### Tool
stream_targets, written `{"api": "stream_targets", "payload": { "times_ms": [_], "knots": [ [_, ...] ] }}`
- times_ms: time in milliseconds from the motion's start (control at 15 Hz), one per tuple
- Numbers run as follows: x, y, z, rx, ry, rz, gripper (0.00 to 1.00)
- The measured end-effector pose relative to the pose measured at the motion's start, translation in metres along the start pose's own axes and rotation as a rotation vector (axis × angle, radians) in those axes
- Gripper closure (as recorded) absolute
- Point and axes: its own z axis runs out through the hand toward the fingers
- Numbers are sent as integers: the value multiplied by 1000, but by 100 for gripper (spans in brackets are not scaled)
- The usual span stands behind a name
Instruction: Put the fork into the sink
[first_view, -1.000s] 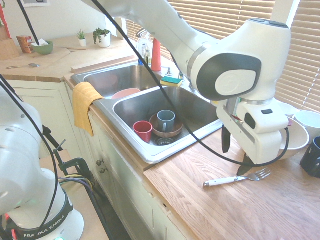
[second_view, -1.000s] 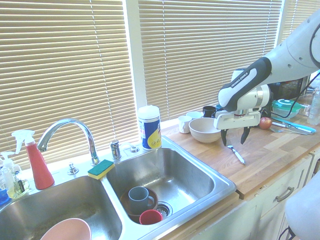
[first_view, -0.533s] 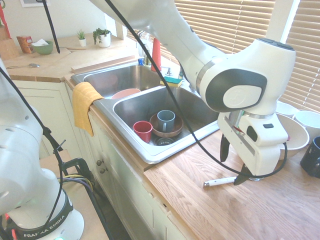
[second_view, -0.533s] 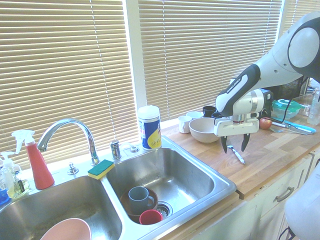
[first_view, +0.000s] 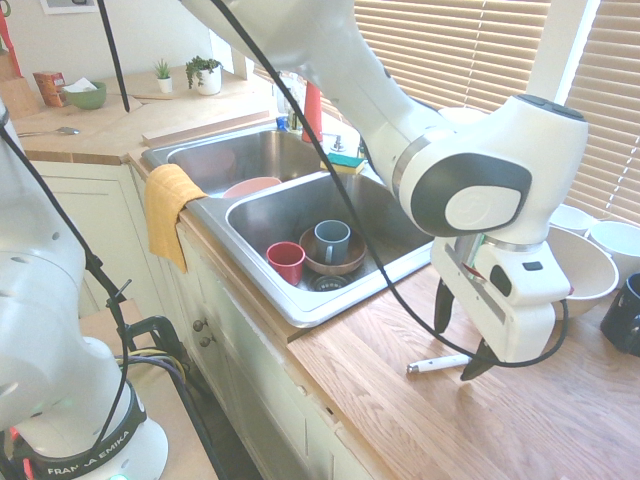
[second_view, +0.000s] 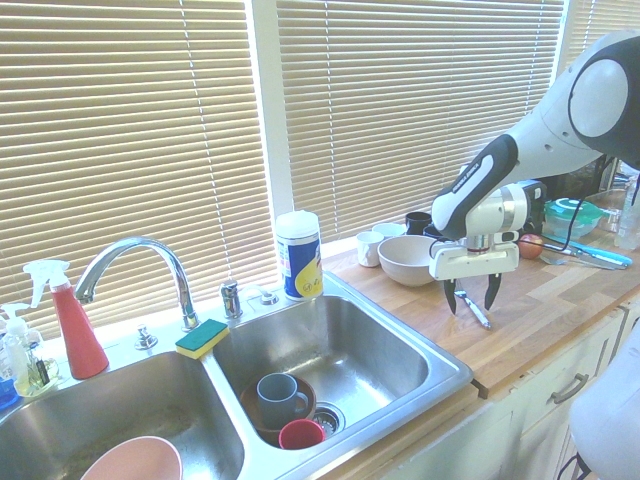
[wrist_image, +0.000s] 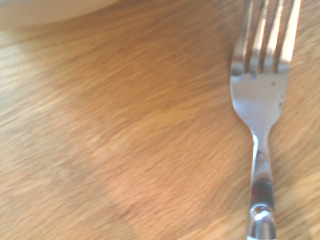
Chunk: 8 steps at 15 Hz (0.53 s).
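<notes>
Fork (first_view: 436, 364) lies flat on the wooden desk (first_view: 420, 420), directly beneath the gripper (first_view: 458, 343), whose fingers stand apart astride it; sink (first_view: 300, 310) sits well off to one side.

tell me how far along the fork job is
Early stage. Done: the open gripper is positioned over the fork, one finger either side. In hand: nothing; the fork lies flat on the wooden counter, ungrasped. Left: close on it, lift, carry it to the sink and drop it in.
</notes>
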Motion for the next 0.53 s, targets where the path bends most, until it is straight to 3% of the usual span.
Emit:
{"api": "stream_targets", "payload": {
  "times_ms": [533],
  "knots": [
    [-1,1,1,6,5,-1,100]
  ]
}}
